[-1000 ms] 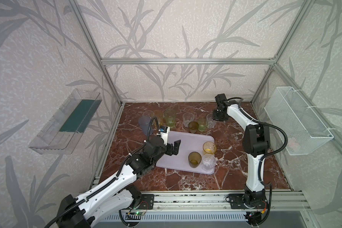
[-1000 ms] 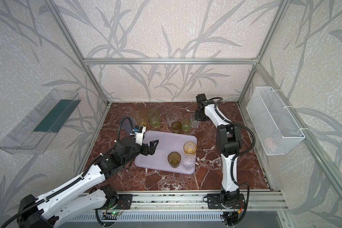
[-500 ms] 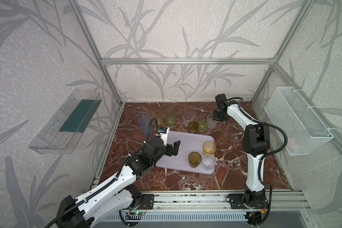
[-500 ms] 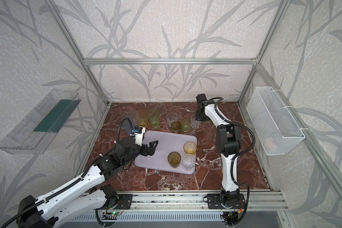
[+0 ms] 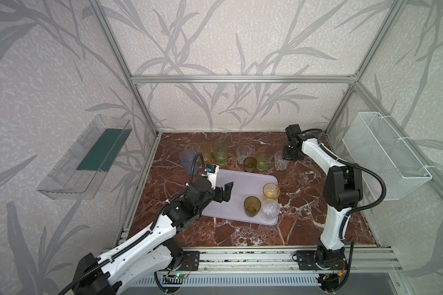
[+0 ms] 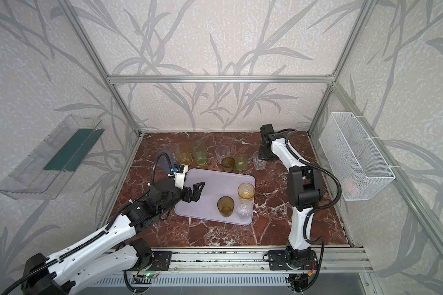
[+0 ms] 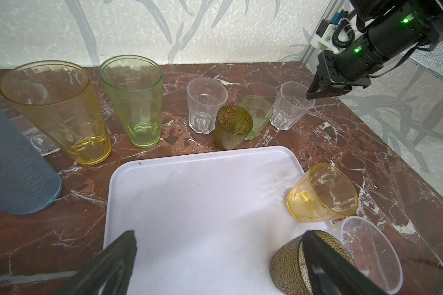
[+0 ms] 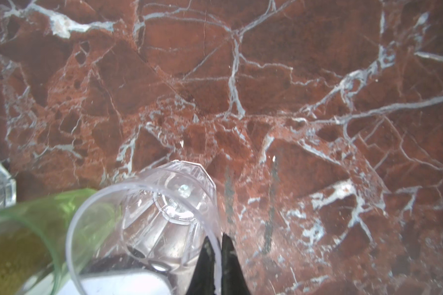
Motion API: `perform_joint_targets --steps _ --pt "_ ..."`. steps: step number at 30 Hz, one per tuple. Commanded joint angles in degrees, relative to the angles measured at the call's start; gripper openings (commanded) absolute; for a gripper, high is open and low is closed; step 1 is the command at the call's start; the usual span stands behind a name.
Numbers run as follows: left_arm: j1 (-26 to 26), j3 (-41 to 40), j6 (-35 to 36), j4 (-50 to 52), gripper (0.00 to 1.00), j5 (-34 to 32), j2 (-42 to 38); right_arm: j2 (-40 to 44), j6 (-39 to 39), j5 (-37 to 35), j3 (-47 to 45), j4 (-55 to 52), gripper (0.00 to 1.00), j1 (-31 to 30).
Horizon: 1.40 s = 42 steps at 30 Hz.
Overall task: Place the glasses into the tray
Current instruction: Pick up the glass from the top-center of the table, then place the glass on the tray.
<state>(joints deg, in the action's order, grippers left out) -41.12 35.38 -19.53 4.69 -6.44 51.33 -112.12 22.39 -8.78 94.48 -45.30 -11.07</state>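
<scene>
Fingers (image 7: 118, 255) spread wide, the left gripper (image 5: 225, 192) hovers over the lavender tray (image 5: 241, 184), where three glasses (image 5: 252, 206) stand at its right end. Eight more line the table (image 5: 304, 204) behind it. The right gripper (image 7: 309, 96) clamps its fingers on the rim of the rightmost clear glass (image 5: 280, 161).

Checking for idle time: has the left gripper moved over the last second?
No. The left gripper hangs open at the same spot above the left end of the tray.
</scene>
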Motion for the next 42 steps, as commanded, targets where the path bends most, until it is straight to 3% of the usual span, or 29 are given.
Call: perform_joint_targets --steps 1,12,25,31,42 --pt "0.08 -0.48 -0.42 -0.94 0.99 -1.04 -0.53 7.20 -0.04 1.05 -4.34 3.86 0.00 0.09" --pt "0.09 1.39 -2.66 0.09 0.99 1.90 1.49 23.39 -0.21 8.15 -18.02 7.63 0.00 -1.32" --pt "0.42 4.79 -12.19 4.47 0.99 10.64 -0.32 37.90 -2.18 3.80 -23.39 -0.22 0.00 -15.50" --pt "1.11 4.71 -15.18 3.47 0.99 14.29 -0.69 39.89 -1.17 3.68 -23.17 -0.36 0.00 -21.29" --pt "2.80 3.39 -19.91 -2.26 0.99 18.14 1.62 35.80 -0.50 5.00 -22.06 1.39 0.00 -28.52"
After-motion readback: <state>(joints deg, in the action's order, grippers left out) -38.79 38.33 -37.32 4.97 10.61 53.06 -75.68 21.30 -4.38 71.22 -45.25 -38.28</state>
